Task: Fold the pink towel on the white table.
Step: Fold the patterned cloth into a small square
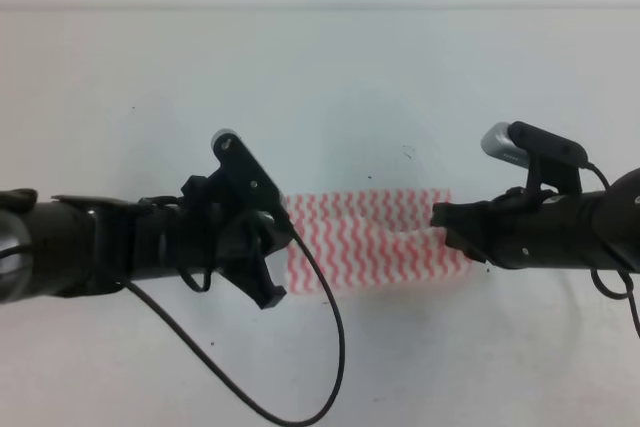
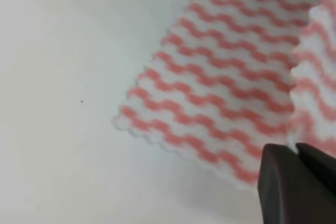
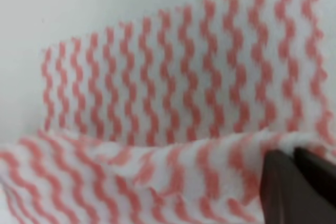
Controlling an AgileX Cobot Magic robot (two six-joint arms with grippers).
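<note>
The thin pink-and-white cloth with wavy zigzag stripes, the pink towel (image 1: 375, 237), lies on the broad plain white worktop (image 1: 330, 77) as a wide band, and its long axis runs from one arm to the other. It sits exactly between the two hands: its left end meets the left hand (image 1: 270, 252) and its right end meets the right hand (image 1: 447, 222).

In the left wrist view the dark fingertips (image 2: 296, 182) are pressed together with no gap, and a raised fold of the towel comes down to them; it looks as if they pinch the edge, but the contact itself is hidden. In the right wrist view the fingertips (image 3: 299, 184) are also together, and a lifted, curled edge of the towel runs straight into them, so this hand seems to hold that edge above the flat part of the cloth.

From each hand, the flat layer of the towel lies forward and towards the far side of the worktop. I judge that the coming move depends on this: both hands are equally near, each at one end, and the lifted near edge must travel across the short axis, away from the arms, to lie on the far edge.
</note>
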